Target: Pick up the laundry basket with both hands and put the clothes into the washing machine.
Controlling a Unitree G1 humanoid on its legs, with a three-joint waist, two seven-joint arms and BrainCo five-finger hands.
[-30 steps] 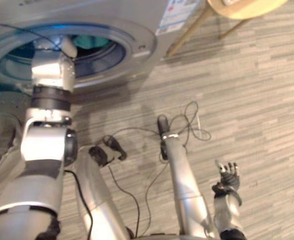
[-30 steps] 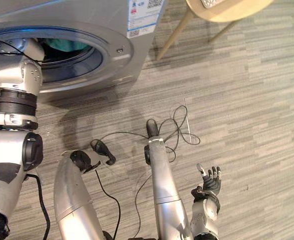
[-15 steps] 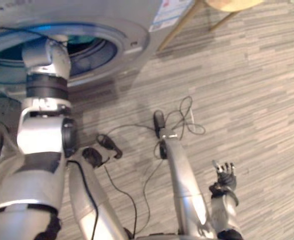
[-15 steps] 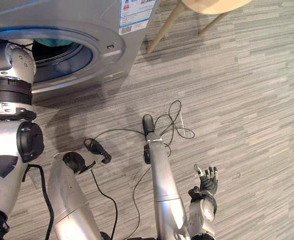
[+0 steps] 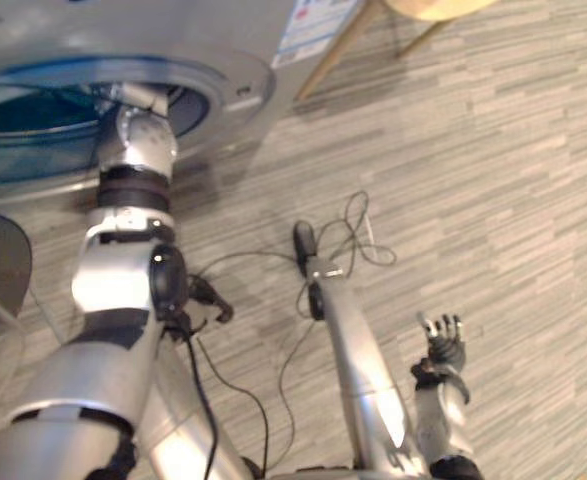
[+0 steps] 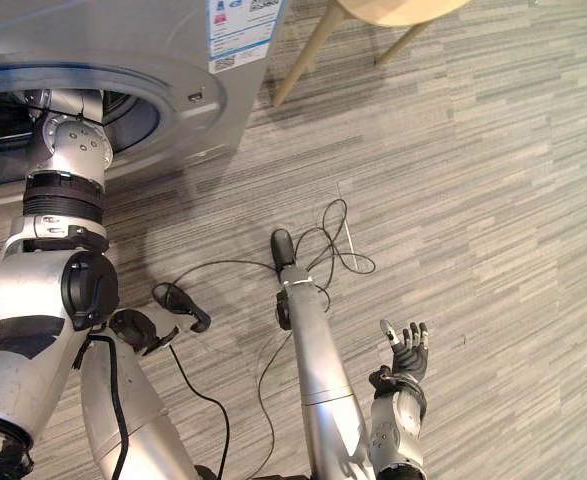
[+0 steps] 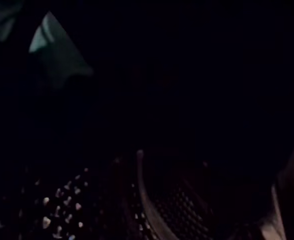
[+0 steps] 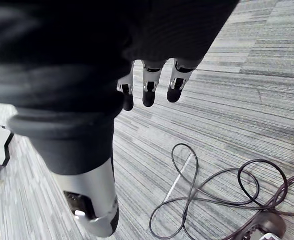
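1 hand hangs nearest: the right hand, fingers loosely spread, empty above the floor. Farther, the left arm reaches into the washing machine, left hand hidden, grip untellable; teal clothes lie inside.

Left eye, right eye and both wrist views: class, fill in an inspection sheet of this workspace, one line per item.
Surface: grey striped plank-pattern floor.
Job's things: silver-grey front-loading washing machine, round opening uncovered; dark perforated drum with a pale shape inside, possibly cloth.
Clutter: nothing seen.
Hands: left hand reaches inside the drum, hidden; right hand open, holds nothing, above the floor.
Cables: black cables lie tangled on the floor.
Surroundings: pale round wooden stool on slanted legs, beside the washing machine.
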